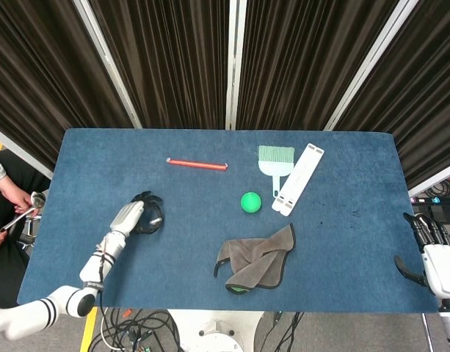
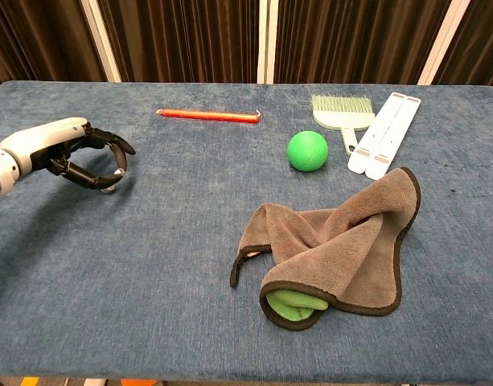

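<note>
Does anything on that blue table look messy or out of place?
Only the grey cloth: it lies crumpled in a heap near the front edge, with something green poking out from under its fold. The red stick, green ball, small brush and white strip lie flat and look undamaged.

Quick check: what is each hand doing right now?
Left hand: fingers curved, holding a small metal cylinder.
Right hand: at the table's right edge, holding nothing, fingers apart.

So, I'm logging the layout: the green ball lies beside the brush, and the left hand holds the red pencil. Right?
Not quite. The left hand holds a small metal cylinder; its fingers curl around it, apart from the red pencil, as the chest view shows. The green ball does lie beside the brush.
</note>
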`<action>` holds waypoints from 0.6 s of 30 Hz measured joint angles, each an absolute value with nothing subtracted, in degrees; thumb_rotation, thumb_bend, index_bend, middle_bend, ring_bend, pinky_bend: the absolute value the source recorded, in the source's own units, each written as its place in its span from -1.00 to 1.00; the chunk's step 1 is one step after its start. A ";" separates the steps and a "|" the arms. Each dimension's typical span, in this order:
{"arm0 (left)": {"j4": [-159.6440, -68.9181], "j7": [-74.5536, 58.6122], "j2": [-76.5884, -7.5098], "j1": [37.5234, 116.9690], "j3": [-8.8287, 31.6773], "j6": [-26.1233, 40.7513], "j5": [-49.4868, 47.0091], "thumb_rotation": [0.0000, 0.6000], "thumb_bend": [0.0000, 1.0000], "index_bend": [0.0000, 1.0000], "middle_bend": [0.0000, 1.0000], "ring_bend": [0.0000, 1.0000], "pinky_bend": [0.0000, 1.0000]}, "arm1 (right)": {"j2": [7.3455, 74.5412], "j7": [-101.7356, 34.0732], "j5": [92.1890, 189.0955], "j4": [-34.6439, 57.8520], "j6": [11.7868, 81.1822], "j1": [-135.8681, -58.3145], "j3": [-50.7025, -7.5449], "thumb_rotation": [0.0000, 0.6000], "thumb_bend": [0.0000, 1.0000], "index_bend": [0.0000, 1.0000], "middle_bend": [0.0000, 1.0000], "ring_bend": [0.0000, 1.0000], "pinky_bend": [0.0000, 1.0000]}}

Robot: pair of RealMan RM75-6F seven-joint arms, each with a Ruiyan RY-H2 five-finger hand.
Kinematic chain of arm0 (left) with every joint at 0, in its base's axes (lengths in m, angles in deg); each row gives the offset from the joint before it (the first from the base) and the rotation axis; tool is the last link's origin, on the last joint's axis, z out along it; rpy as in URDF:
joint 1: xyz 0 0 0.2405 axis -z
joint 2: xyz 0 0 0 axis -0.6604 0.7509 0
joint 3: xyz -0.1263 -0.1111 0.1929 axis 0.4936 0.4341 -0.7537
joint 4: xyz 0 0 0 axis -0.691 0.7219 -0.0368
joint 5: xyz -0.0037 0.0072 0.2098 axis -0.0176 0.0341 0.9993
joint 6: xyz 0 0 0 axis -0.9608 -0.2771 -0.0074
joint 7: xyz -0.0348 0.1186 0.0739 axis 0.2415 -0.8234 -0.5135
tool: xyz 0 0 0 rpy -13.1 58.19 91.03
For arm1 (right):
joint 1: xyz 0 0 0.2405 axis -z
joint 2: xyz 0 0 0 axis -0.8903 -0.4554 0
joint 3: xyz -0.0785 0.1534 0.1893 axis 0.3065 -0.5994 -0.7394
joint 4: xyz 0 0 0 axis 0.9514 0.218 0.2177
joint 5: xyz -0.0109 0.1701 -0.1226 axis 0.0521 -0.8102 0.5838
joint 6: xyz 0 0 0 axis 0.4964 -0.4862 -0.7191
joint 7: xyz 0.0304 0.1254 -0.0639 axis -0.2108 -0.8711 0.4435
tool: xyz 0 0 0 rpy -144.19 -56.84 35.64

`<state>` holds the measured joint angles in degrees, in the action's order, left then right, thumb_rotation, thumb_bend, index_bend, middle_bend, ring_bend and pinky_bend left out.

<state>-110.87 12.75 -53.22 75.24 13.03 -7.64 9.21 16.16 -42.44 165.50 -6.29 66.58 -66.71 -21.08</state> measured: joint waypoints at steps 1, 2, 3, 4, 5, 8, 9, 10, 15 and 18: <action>-110.30 13.19 -53.41 75.15 12.98 -7.56 9.40 1.00 -0.17 0.05 -0.61 -0.95 -1.00 | 16.14 -42.40 165.48 -6.33 66.59 -66.70 -21.09 1.00 -0.49 -0.93 -0.75 -1.00 -1.00; -109.96 13.58 -53.53 75.09 12.95 -7.46 9.56 1.00 -0.17 0.05 -0.61 -0.95 -1.00 | 16.12 -42.38 165.48 -6.37 66.61 -66.69 -21.10 1.00 -0.49 -0.93 -0.75 -1.00 -1.00; -109.65 13.99 -53.62 75.02 12.92 -7.34 9.72 1.00 -0.17 0.05 -0.61 -0.95 -1.00 | 16.11 -42.36 165.51 -6.41 66.62 -66.69 -21.10 1.00 -0.49 -0.93 -0.75 -1.00 -1.00; -109.26 14.55 -53.74 74.91 12.87 -7.16 9.96 1.00 -0.17 0.05 -0.61 -0.95 -1.00 | 16.11 -42.32 165.51 -6.44 66.64 -66.68 -21.11 1.00 -0.49 -0.93 -0.75 -1.00 -1.00; -109.02 14.97 -53.82 74.82 12.83 -7.00 10.13 1.00 -0.17 0.05 -0.61 -0.95 -1.00 | 16.11 -42.29 165.51 -6.47 66.64 -66.68 -21.11 1.00 -0.49 -0.93 -0.75 -1.00 -1.00; -108.59 16.69 -54.04 74.48 12.85 -6.53 10.43 1.00 -0.17 0.05 -0.61 -0.95 -1.00 | 16.10 -42.26 165.53 -6.51 66.68 -66.67 -21.13 1.00 -0.49 -0.93 -0.75 -1.00 -1.00; -108.50 17.60 -54.10 74.32 12.89 -6.33 10.56 1.00 -0.17 0.05 -0.61 -0.95 -1.00 | 16.10 -42.23 165.57 -6.52 66.70 -66.68 -21.14 1.00 -0.49 -0.93 -0.75 -1.00 -1.00; -108.40 18.32 -54.15 74.21 12.95 -6.11 10.69 1.00 -0.17 0.04 -0.61 -0.95 -1.00 | 16.10 -42.20 165.60 -6.53 66.71 -66.68 -21.14 1.00 -0.49 -0.93 -0.75 -1.00 -1.00; -107.62 21.61 -54.30 74.05 13.54 -5.38 11.44 1.00 -0.17 0.04 -0.62 -0.95 -1.00 | 16.13 -42.16 165.64 -6.57 66.73 -66.68 -21.14 1.00 -0.49 -0.93 -0.75 -1.00 -1.00; -107.02 22.09 -54.44 74.12 13.69 -5.24 11.64 1.00 -0.17 0.03 -0.62 -0.95 -1.00 | 16.10 -42.15 165.61 -6.60 66.73 -66.66 -21.15 1.00 -0.49 -0.93 -0.75 -1.00 -1.00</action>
